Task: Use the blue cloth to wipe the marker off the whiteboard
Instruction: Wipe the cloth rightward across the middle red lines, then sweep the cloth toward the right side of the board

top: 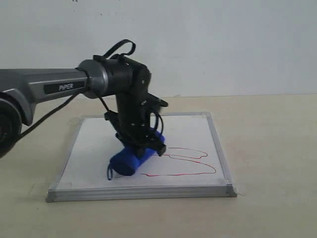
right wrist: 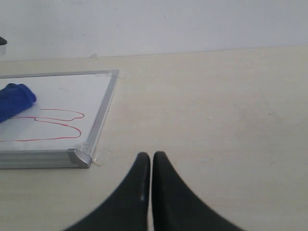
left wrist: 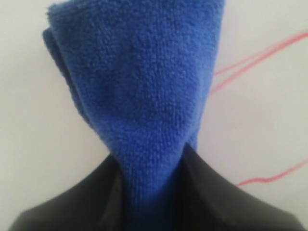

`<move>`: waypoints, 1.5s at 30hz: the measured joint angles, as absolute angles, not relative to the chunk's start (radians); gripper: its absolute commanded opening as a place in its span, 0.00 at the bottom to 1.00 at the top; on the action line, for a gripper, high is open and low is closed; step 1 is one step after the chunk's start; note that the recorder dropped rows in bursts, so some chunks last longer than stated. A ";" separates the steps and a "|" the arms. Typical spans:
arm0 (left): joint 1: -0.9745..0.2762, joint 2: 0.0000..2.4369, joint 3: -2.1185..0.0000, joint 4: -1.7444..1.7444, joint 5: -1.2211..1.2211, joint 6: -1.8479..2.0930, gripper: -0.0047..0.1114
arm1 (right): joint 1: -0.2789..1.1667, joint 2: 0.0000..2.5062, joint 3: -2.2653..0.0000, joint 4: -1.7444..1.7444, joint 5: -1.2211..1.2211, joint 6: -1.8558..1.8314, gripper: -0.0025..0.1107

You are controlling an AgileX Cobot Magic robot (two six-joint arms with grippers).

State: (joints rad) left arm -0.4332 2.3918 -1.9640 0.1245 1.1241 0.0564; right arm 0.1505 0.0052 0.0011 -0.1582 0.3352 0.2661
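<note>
Left tool [top: 146, 146] pinched the blue cloth [top: 128, 161] on the whiteboard [top: 94, 144]; right tool [right wrist: 151, 163] sat closed, empty. A loose pinch could let the cloth slip free, leaving the marker [top: 188, 157].

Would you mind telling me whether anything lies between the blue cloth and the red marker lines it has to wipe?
Nothing visible does. The blue cloth, clamped in the left gripper, sits at one end of the marker lines, and only bare whiteboard lies around them.
</note>
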 measured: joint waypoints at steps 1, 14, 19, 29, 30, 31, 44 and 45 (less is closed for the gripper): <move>-0.456 2.392 -1.964 0.107 1.111 0.059 0.07 | 0.151 0.005 0.001 -0.158 0.335 0.266 0.03; -0.524 2.390 -1.964 0.102 1.087 0.060 0.07 | 0.151 0.005 0.001 -0.158 0.335 0.266 0.03; -0.433 2.390 -1.964 0.186 1.167 0.051 0.07 | 0.151 0.005 0.001 -0.158 0.335 0.266 0.03; -0.312 2.390 -1.960 0.157 1.204 0.086 0.07 | 0.151 0.005 0.001 -0.158 0.335 0.266 0.03; -0.338 2.386 -1.948 0.156 1.206 0.097 0.07 | 0.151 0.005 0.001 -0.158 0.335 0.266 0.03; -0.364 2.384 -1.938 0.156 1.206 0.106 0.07 | 0.151 0.005 0.001 -0.158 0.335 0.266 0.03; -0.524 2.363 -1.893 0.102 1.186 0.203 0.07 | 0.151 0.005 0.001 -0.158 0.335 0.266 0.03; -0.517 2.363 -1.893 0.093 1.186 0.203 0.07 | 0.151 0.005 0.001 -0.158 0.335 0.266 0.03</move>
